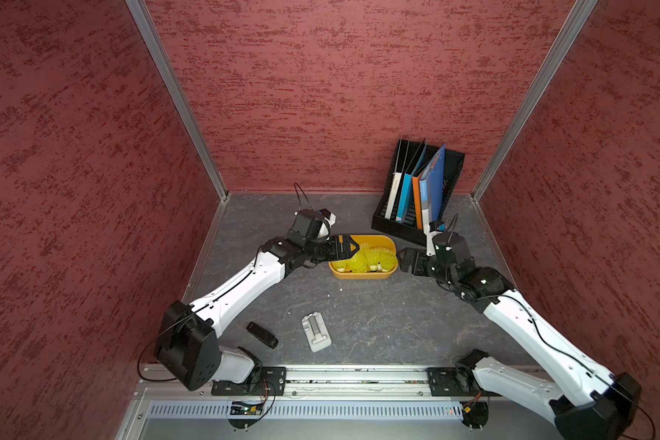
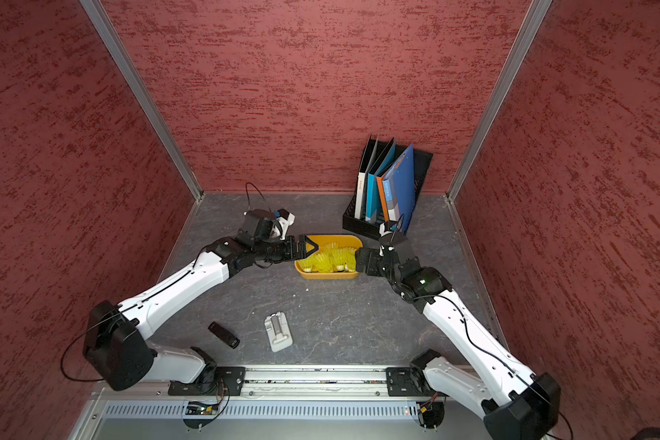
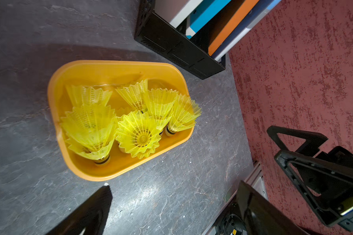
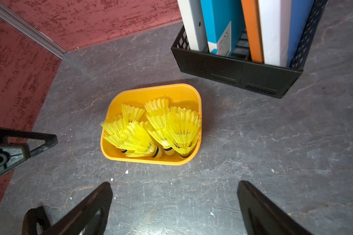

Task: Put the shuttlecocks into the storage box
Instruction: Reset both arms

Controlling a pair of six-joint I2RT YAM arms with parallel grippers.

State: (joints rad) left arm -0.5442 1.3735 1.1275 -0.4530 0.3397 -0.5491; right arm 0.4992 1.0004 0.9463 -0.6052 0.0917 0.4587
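Shuttlecocks (image 3: 139, 134) — all in view sit inside the storage box (image 3: 110, 70); none loose on the surface (image 3: 171, 193). Left jaws and right jaws stand wide apart, empty — task likely complete.

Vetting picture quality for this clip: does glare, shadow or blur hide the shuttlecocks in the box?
No. In both top views the storage box is small but evenly lit, the walls splayed by the wide lens; left wrist view: shuttlecocks sharp, soft shadow beside the box, mild sheen on the table; right wrist view: only the right gripper's fingers are blurred.
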